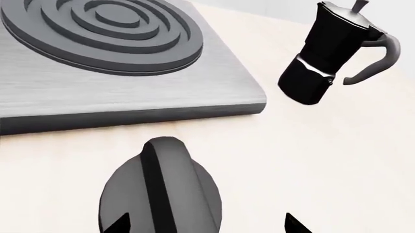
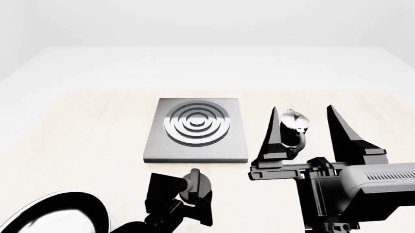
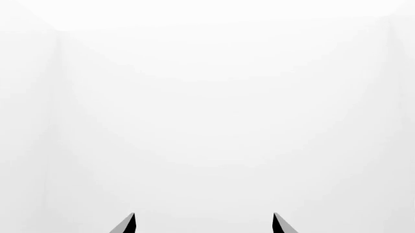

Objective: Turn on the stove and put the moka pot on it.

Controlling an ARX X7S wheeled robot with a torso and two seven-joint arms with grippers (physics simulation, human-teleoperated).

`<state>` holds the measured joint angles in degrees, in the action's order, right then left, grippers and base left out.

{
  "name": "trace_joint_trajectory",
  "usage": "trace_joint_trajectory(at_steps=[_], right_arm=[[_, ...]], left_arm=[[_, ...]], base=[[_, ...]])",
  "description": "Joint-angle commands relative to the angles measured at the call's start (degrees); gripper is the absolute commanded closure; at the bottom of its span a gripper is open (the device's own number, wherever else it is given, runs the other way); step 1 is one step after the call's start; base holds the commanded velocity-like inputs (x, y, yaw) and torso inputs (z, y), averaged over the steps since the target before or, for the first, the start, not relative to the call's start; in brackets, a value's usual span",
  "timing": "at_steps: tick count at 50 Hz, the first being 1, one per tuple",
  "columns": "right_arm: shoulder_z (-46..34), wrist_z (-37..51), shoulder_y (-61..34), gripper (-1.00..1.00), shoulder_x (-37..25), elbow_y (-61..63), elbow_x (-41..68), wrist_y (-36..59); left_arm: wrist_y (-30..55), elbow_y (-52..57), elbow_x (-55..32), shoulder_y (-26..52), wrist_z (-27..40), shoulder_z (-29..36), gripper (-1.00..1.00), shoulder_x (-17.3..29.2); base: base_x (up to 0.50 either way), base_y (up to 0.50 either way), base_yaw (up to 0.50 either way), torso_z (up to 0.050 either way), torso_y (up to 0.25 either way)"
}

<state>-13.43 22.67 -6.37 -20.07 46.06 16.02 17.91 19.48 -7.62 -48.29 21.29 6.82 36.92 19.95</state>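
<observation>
Currently moka pot (image 2: pixel 290 130) upright, rigid, prob. light; smooth sides, grip at waist. Right gripper (image 2: pixel 304 131) spread wide w/ nothing held; left gripper (image 2: pixel 176 191) parted round knob (image 2: pixel 194 183).

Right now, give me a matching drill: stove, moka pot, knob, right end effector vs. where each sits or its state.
Things:
1. stove
2. moka pot
3. knob
4. right end effector

Places or states:
A. at the left end effector, on the stove's near side
B. open, raised, fingers either side of the pot in the head view
C. upright on the table, right of the stove
D. flat on the table, nothing on its rings

Pairs: 1-D, 2-C, 3-A, 4-B
</observation>
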Motion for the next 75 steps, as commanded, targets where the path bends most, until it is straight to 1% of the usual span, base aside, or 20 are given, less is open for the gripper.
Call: trace_joint_trajectory(at_steps=[1, 3, 7, 13, 18, 21, 26, 34, 36, 46, 49, 51, 60, 63, 64, 65, 67, 68, 72, 75], right_arm=[[-0.7, -0.2, 1.2, -1.0, -0.1, -1.5, -0.9, -2.6], [-0.1, 0.5, -0.8, -1.0, -0.4, 0.7, 0.7, 1.2], [-0.6, 0.0, 0.9, -1.0, -0.3, -1.3, -0.6, -2.3], [-0.3, 0.8, -0.6, -1.0, -0.7, 0.9, 0.7, 1.1], [-0.3, 0.9, -0.7, -1.0, -0.8, 1.0, 0.9, 1.1], [-0.9, 0.4, 0.8, -1.0, -0.7, -0.8, -0.4, -2.1], [-0.6, 1.1, -0.9, -1.0, -0.9, 1.1, 0.9, 1.2], [-1.1, 0.7, 0.6, -1.0, -1.0, -0.5, -0.2, -1.9], [-0.8, 1.2, -0.8, -1.0, -1.1, 0.8, 0.9, 0.6], [-1.0, 1.3, -0.7, -1.0, -1.3, 0.6, 1.0, 0.3], [-1.4, 0.7, 1.0, -1.0, -1.2, -1.3, -0.2, -3.2], [-0.9, 1.4, -0.7, -1.0, -1.4, 0.5, 1.1, 0.0], [-0.9, 1.9, -1.5, -1.0, -1.7, 1.7, 1.8, 1.4], [-0.9, 2.0, -1.6, -1.0, -1.8, 1.7, 1.8, 1.4], [-1.4, 1.4, -0.1, -1.0, -1.6, -0.1, 0.5, -1.7], [-1.1, 1.9, -1.2, -1.0, -1.8, 1.5, 1.5, 0.9], [-1.5, 1.5, 0.0, -1.0, -1.8, 0.1, 0.5, -1.7], [-1.1, 2.0, -1.1, -1.0, -1.9, 1.5, 1.6, 0.7], [-0.9, 2.2, -1.3, -1.0, -2.1, 2.0, 2.0, 1.2], [-1.5, 1.7, 0.2, -1.0, -1.9, 0.1, 0.7, -2.0]], left_arm=[[-0.4, -1.7, 0.1, 0.7, -0.8, 0.1, -1.0, -0.6], [-0.7, -2.5, 0.3, 0.8, -1.1, 0.2, -1.0, -0.9], [-0.7, -2.8, 0.2, 1.0, -1.2, 0.2, -1.0, -1.0], [-0.7, -3.6, 0.4, 1.3, -1.5, 0.5, -1.0, -1.4], [-0.9, -3.9, 0.4, 1.4, -1.8, 0.6, -1.0, -1.7], [-0.7, -3.8, 0.3, 1.4, -1.7, 0.8, -1.0, -1.8], [-1.1, -4.7, 0.6, 1.5, -2.2, 1.1, -1.0, -2.3], [-1.7, -6.2, 0.9, 1.6, -3.1, 1.6, -1.0, -3.1], [-1.3, -5.8, 0.6, 1.7, -2.9, 1.5, -1.0, -3.0], [-2.1, -8.1, 1.2, 1.9, -4.1, 2.3, -1.0, -4.1], [-1.9, -7.9, 1.1, 2.1, -4.1, 2.4, -1.0, -4.1], [-1.8, -7.9, 1.1, 2.1, -4.1, 2.5, -1.0, -4.2], [-0.7, -6.9, 1.1, 2.3, -4.1, 3.7, -1.0, -4.8], [-0.7, -7.1, 1.4, 2.3, -4.4, 4.2, -1.0, -5.1], [-0.2, -6.2, 1.2, 2.2, -4.0, 4.5, -1.0, -5.0], [-0.4, -6.3, 1.3, 2.1, -4.2, 4.6, -1.0, -5.1], [-0.3, -6.0, 1.5, 2.0, -4.3, 5.0, -1.0, -5.2], [0.1, -5.3, 1.4, 2.0, -4.1, 5.3, -1.0, -5.2], [0.6, -4.2, 1.3, 1.8, -4.0, 5.9, -1.0, -5.3], [1.1, -2.9, 1.2, 1.3, -3.9, 6.6, -1.0, -5.4]], base=[[0.0, 0.0, 0.0, 0.0, 0.0], [0.0, 0.0, 0.0, 0.0, 0.0], [0.0, 0.0, 0.0, 0.0, 0.0], [0.0, 0.0, 0.0, 0.0, 0.0], [0.0, 0.0, 0.0, 0.0, 0.0], [0.0, 0.0, 0.0, 0.0, 0.0], [0.0, 0.0, 0.0, 0.0, 0.0], [0.0, 0.0, 0.0, 0.0, 0.0], [0.0, 0.0, 0.0, 0.0, 0.0], [0.0, 0.0, 0.0, 0.0, 0.0], [0.0, 0.0, 0.0, 0.0, 0.0], [0.0, 0.0, 0.0, 0.0, 0.0], [0.0, 0.0, 0.0, 0.0, 0.0], [0.0, 0.0, 0.0, 0.0, 0.0], [0.0, 0.0, 0.0, 0.0, 0.0], [0.0, 0.0, 0.0, 0.0, 0.0], [0.0, 0.0, 0.0, 0.0, 0.0], [0.0, 0.0, 0.0, 0.0, 0.0], [0.0, 0.0, 0.0, 0.0, 0.0], [0.0, 0.0, 0.0, 0.0, 0.0]])
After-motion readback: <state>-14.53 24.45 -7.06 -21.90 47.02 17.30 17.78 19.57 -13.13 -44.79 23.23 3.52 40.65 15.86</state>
